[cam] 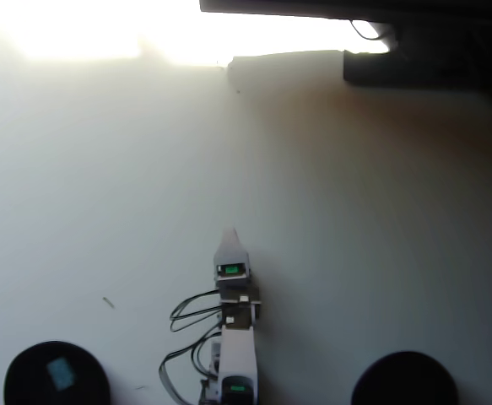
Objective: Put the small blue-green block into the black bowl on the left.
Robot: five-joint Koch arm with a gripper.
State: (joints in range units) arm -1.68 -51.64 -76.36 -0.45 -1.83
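Overhead view. Gripper point(231, 232) points toward 12 o'clock, its tip a single pale wedge over bare table; only one tip shows, so whether the jaws stand apart or together cannot be told, and nothing is seen held in it. Behind it, toward 6 o'clock, the white arm point(235, 354) runs down to the bottom edge, with small green marks on its housings and black cables point(186, 325) looping off its left side. The small blue-green block point(60, 372) lies inside the black bowl point(26, 380) at about 8 o'clock from the gripper, in the bottom left corner, well apart from the arm. A second black bowl point(404, 380) sits at about 4 o'clock, at bottom right. The white table point(355, 211) is washed out by glare along the top.
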